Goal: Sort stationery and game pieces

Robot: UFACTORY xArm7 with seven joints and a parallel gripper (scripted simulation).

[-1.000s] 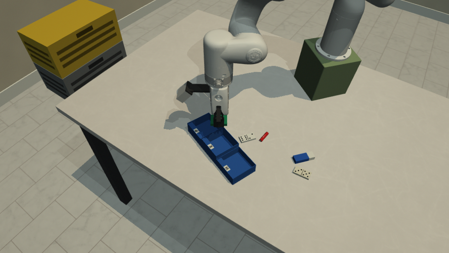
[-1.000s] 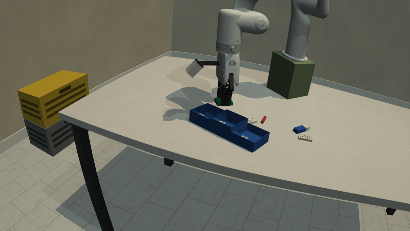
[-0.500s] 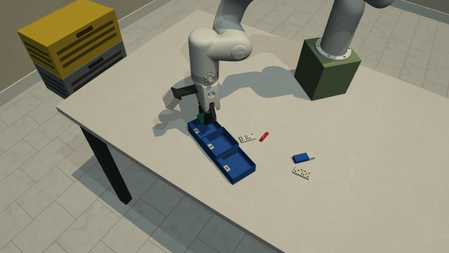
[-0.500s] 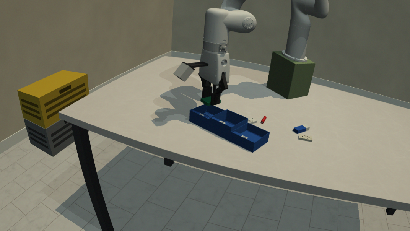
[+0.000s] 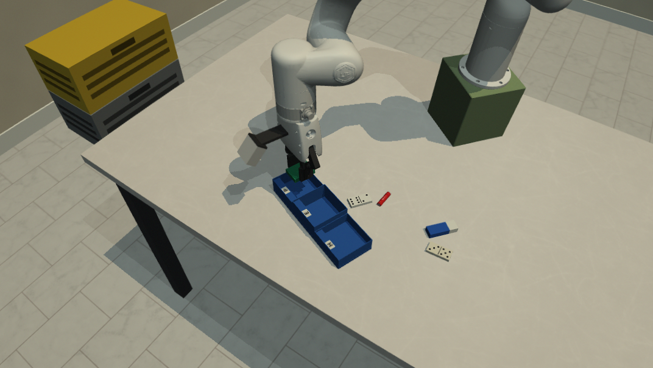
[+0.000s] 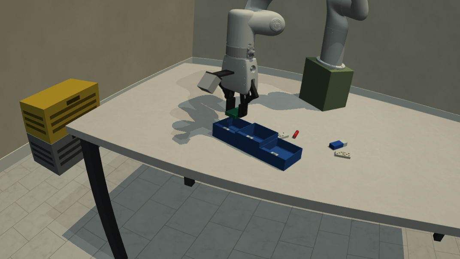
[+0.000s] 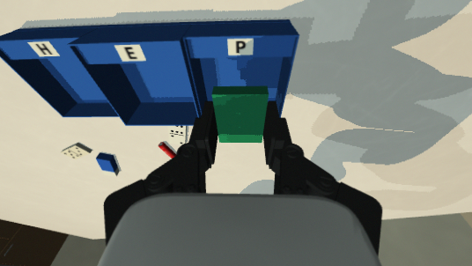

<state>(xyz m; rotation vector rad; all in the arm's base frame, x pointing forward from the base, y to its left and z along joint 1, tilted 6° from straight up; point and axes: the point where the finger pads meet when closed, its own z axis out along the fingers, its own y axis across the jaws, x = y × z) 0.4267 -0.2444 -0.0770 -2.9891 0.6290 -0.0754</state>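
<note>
My gripper (image 5: 302, 170) is shut on a green block (image 7: 239, 114) and holds it just above the rim of the bin marked P (image 7: 239, 66), at the far end of a row of three blue bins. The block also shows in the exterior view (image 6: 232, 112). The bin marked E (image 5: 320, 208) is in the middle and the bin marked H (image 5: 342, 239) at the near end. All three bins look empty. A domino (image 5: 359, 200) and a red pen-like stick (image 5: 384, 198) lie beside bin E. A blue-and-white eraser (image 5: 441, 228) and a second domino (image 5: 438, 251) lie further right.
The arm's green base block (image 5: 475, 102) stands at the back right of the table. A yellow and grey crate stack (image 5: 102, 64) stands on the floor beyond the table's left edge.
</note>
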